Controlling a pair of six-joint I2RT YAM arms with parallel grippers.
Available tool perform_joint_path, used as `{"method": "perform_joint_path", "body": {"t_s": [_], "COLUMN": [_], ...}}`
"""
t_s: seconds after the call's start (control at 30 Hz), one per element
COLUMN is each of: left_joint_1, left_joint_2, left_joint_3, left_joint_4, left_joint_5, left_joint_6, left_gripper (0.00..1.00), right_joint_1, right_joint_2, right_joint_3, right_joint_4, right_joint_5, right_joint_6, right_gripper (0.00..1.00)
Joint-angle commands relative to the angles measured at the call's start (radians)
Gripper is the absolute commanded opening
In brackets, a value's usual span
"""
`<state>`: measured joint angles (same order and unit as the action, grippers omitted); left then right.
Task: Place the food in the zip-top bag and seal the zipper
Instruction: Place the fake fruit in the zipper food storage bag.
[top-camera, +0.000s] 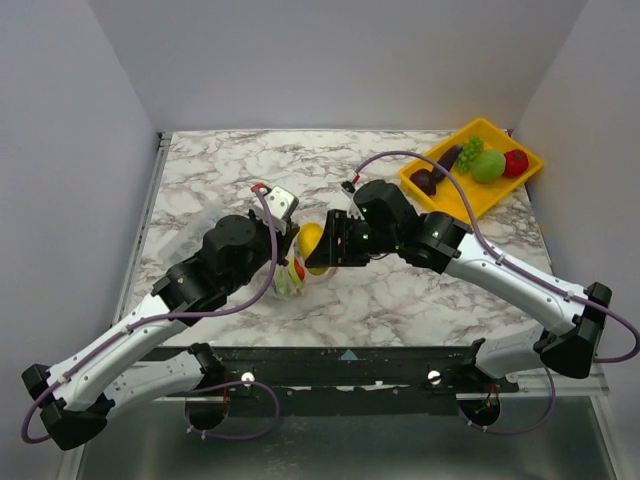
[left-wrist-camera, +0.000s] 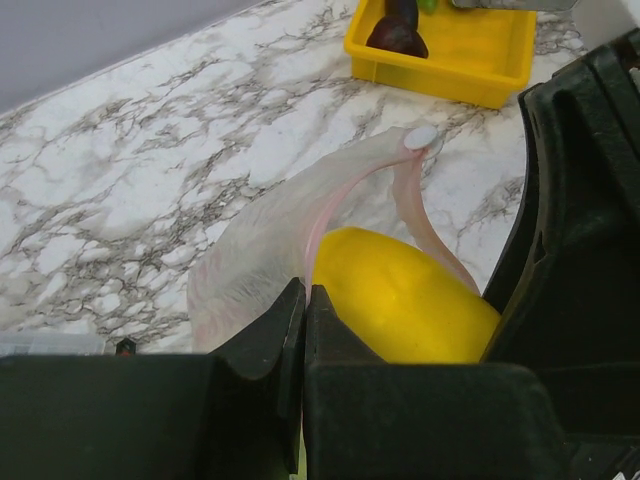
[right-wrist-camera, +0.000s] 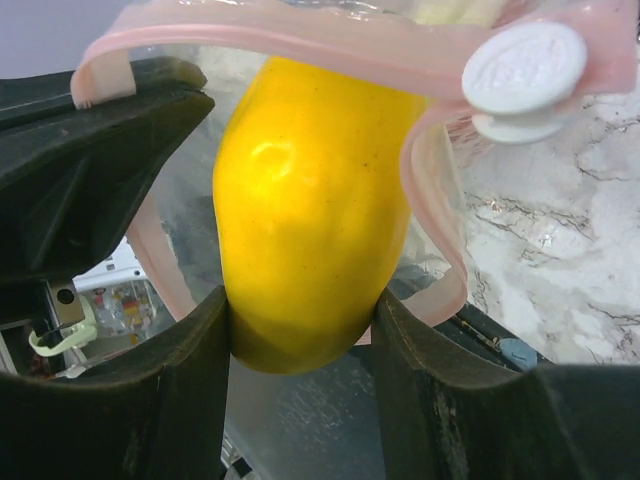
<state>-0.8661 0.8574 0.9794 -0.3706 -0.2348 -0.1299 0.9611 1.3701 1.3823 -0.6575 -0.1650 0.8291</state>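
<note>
Top view: left gripper (top-camera: 289, 243) and right gripper (top-camera: 320, 246) meet mid-table at the bag (top-camera: 288, 280), which has coloured pieces inside.
Left wrist: jaws pinched shut on the bag's rim, holding the mouth up.
Right wrist: fingers (right-wrist-camera: 190, 345) clamp the lemon (right-wrist-camera: 310, 200) by its sides, in the mouth.
Zipper (right-wrist-camera: 250, 40): pink, looped open round the lemon, with a white slider (right-wrist-camera: 525, 65).
Around: yellow tray (top-camera: 482, 197) far right, with an eggplant (top-camera: 441, 170).

A robotics lab test cell – plain white panel walls (top-camera: 330, 60) box in a marble-patterned tabletop (top-camera: 420, 300), two black-and-white robot arms (top-camera: 500, 272) are bolted to a black metal rail (top-camera: 340, 370) – and a yellow plastic tray (top-camera: 480, 197) holds toy fruit and vegetables (top-camera: 488, 165).
</note>
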Motion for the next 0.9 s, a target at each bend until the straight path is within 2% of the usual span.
{"method": "perform_joint_path", "body": {"t_s": [0.0, 0.2, 0.33, 0.67, 0.87], "left_joint_1": [-0.004, -0.004, -0.004, -0.004, -0.004], "left_joint_2": [-0.018, -0.038, -0.039, -0.025, -0.029], "left_joint_3": [-0.001, -0.008, -0.019, -0.015, -0.012], "left_joint_4": [0.044, 0.057, 0.07, 0.062, 0.058], "left_joint_5": [0.022, 0.025, 0.057, 0.05, 0.061], "left_joint_6": [0.007, 0.007, 0.01, 0.006, 0.001], "left_gripper": [0.0, 0.0, 0.0, 0.0, 0.0], "right_joint_1": [0.003, 0.003, 0.003, 0.003, 0.003], "right_joint_2": [-0.011, -0.017, -0.025, 0.022, 0.01], "right_joint_3": [-0.027, -0.036, -0.054, -0.038, -0.037], "right_joint_4": [0.0, -0.007, 0.064, 0.131, 0.105], "right_joint_5": [0.01, 0.052, 0.062, 0.06, 0.06], "right_joint_6": [0.015, 0.022, 0.042, 0.049, 0.043], "right_gripper": [0.18, 0.27, 0.41, 0.69, 0.74]}}
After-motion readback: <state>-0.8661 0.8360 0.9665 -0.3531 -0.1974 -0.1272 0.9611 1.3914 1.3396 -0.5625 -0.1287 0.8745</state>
